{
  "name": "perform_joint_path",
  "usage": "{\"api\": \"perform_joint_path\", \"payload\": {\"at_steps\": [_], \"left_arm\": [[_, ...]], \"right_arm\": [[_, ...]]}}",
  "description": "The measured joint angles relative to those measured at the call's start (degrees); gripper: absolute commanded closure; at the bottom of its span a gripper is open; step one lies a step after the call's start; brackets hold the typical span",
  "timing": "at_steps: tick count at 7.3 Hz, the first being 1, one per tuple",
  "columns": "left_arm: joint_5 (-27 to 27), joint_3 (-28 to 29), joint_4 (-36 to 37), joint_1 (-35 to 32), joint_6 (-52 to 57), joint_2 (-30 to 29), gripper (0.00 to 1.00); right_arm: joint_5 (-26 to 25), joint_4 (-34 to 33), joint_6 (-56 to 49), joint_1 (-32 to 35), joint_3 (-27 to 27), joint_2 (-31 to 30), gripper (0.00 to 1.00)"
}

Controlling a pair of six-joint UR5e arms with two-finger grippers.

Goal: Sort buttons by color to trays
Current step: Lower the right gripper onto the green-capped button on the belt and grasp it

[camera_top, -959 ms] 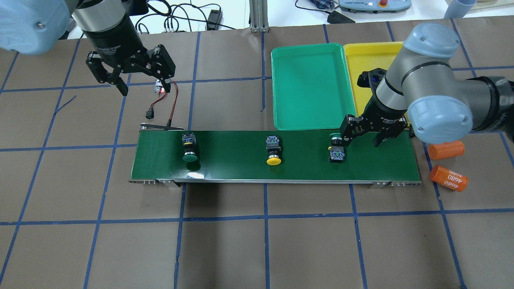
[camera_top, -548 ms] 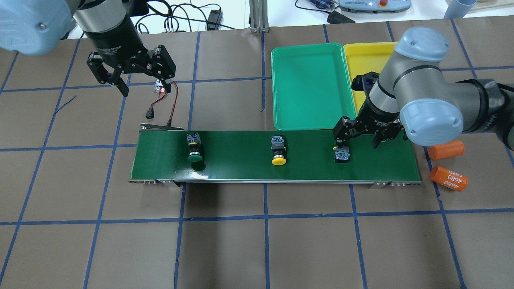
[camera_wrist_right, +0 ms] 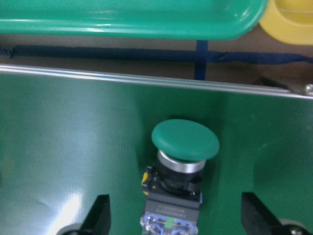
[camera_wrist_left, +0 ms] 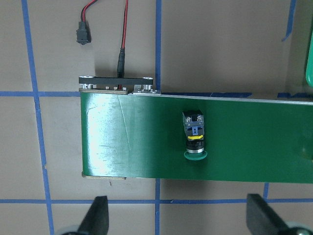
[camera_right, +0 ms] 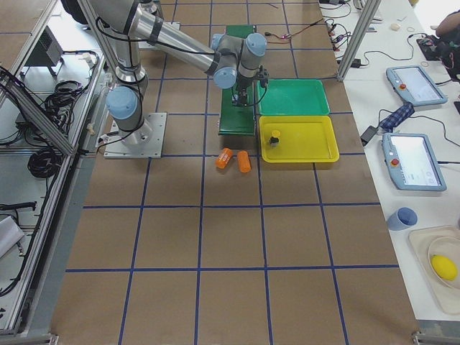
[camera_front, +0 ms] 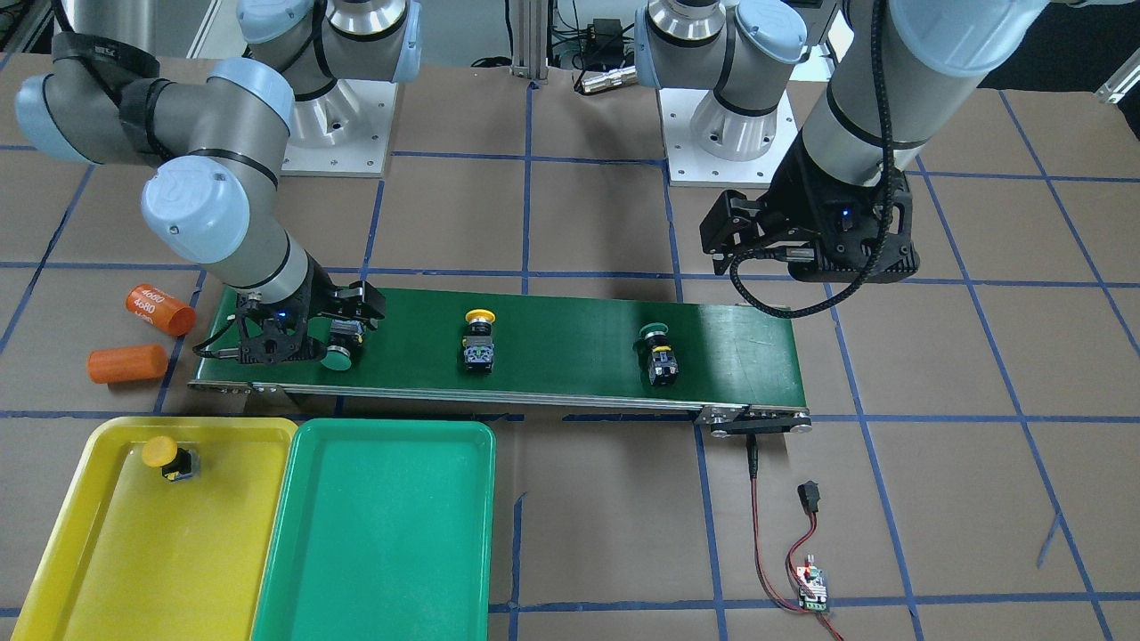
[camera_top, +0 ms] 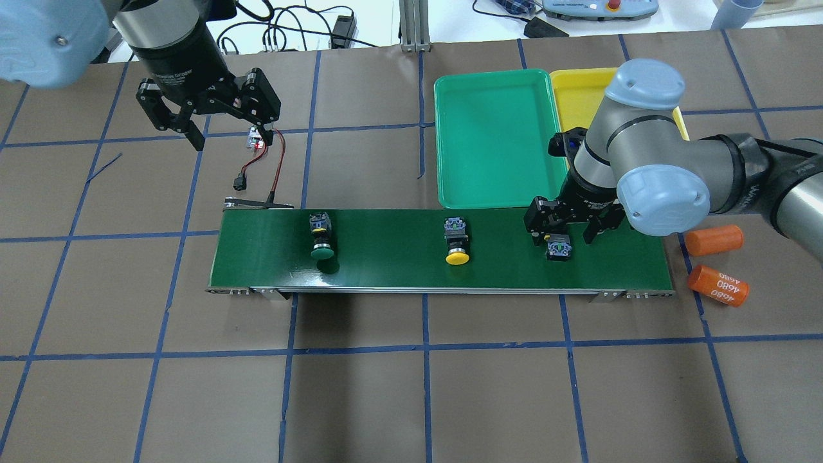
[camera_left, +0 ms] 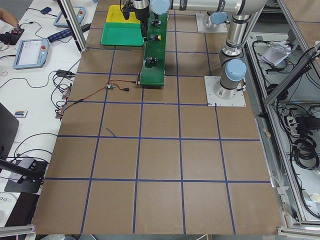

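Overhead, the grey right arm (camera_top: 662,193) covers most of the shallow yellow plastic tray (camera_top: 578,93) beyond the long dark-green conveyor belt (camera_top: 386,260). At the belt's right end, the right gripper (camera_top: 564,230) hides the green cap of the black-and-grey push-button (camera_top: 559,249).

Light is bright and even, falling from above, so shadows are short and soft: in the overhead view the green-capped button (camera_top: 321,241) at the left of the conveyor belt (camera_top: 386,270) throws a small dark patch just below itself. The strip beyond the table (camera_top: 411,386), along that view's top edge, is washed out to near white. In the left wrist view a pale sheen streaks the belt's left part. In the right wrist view glare sits at lower left and a bright line runs along the green tray (camera_wrist_right: 122,22). There the right gripper (camera_wrist_right: 178,215) shows soft, unfocused fingertips (camera_wrist_right: 100,215) at the bottom edge. The side views hold little fine detail.
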Motion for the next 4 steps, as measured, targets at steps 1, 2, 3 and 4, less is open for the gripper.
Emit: {"api": "perform_joint_path", "payload": {"at_steps": [1, 2, 3, 4], "left_arm": [[1.7, 0.0, 0.4, 0.0, 0.1, 0.0, 0.00], [2.8, -0.1, 1.0, 0.0, -0.2, -0.3, 0.00], [2.9, -0.1, 1.5, 0.0, -0.4, -0.7, 0.00], [1.1, -0.1, 1.8, -0.1, -0.4, -1.0, 0.00]], "right_arm": [[-0.6, -0.3, -0.4, 0.1, 0.0, 0.3, 0.79], [-1.9, -0.4, -1.3, 0.1, 0.0, 0.4, 0.85], [-3.0, -0.5, -2.4, 0.1, -0.1, 0.4, 0.85], [-3.5, -0.5, -3.1, 0.0, -0.4, 0.5, 0.83]]}}
